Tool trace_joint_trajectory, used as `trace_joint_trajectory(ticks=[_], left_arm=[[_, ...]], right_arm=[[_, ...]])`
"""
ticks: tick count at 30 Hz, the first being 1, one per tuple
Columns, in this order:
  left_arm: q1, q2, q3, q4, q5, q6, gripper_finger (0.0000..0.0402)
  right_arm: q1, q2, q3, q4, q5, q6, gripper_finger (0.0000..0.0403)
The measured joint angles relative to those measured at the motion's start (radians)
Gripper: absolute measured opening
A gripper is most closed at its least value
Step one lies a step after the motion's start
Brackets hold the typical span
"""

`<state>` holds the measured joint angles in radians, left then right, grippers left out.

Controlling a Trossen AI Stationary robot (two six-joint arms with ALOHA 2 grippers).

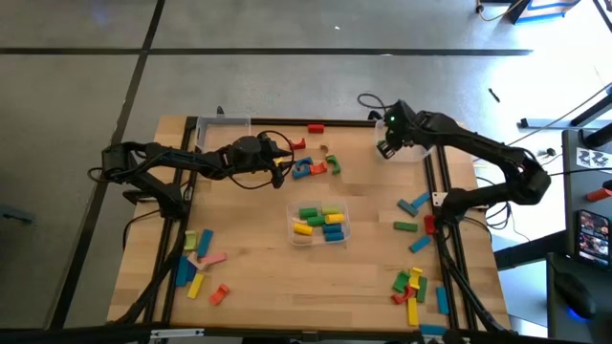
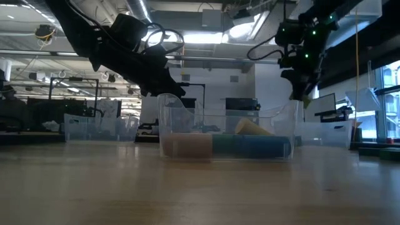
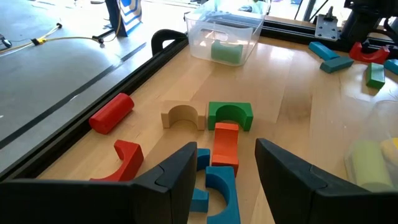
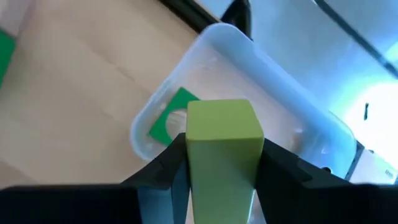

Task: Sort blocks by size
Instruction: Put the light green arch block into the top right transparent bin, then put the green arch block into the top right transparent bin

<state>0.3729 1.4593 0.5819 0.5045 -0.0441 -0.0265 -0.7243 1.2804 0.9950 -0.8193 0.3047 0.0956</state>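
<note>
My right gripper hangs over the clear bin at the table's far right, shut on a light green block. A green arch lies in that bin. My left gripper stands open at the far middle, touching nothing. Just ahead of it lies a cluster of blocks: an orange bar, blue arches, a green arch, a tan arch, a red arch and a red cylinder. My right gripper pinches the light green block by two opposite side faces between its two fingers. The block's square end sticks out past the fingertips. The fingers slant down from above. The block is lifted clear, over the bin's open top.
A clear bin with several green, yellow and blue blocks stands mid-table. Another clear bin stands at the far left. Loose blocks lie near left, near right and at the right. Black frame rails run along the sides.
</note>
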Motion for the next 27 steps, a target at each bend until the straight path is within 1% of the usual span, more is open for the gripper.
trace_joint_trajectory(ticks=[4,8,12,18,21,27], left_arm=[[0.0,0.0,0.0,0.0,0.0,0.0,0.0159],[0.0,0.0,0.0,0.0,0.0,0.0,0.0159],[0.0,0.0,0.0,0.0,0.0,0.0,0.0159],[0.0,0.0,0.0,0.0,0.0,0.0,0.0159],[0.0,0.0,0.0,0.0,0.0,0.0,0.0159],[0.0,0.0,0.0,0.0,0.0,0.0,0.0159]], right_arm=[[-0.068,0.0,-0.036,0.061,-0.04,-0.003,0.0143],[-0.11,0.0,-0.07,0.1,-0.045,-0.004,0.0143],[-0.13,0.0,-0.115,0.153,-0.05,-0.004,0.0144],[-0.13,0.0,-0.157,0.207,-0.045,-0.004,0.0149],[-0.13,0.0,-0.159,0.208,-0.041,-0.004,0.0171],[-0.127,0.0,-0.159,0.208,-0.028,-0.004,0.0235]])
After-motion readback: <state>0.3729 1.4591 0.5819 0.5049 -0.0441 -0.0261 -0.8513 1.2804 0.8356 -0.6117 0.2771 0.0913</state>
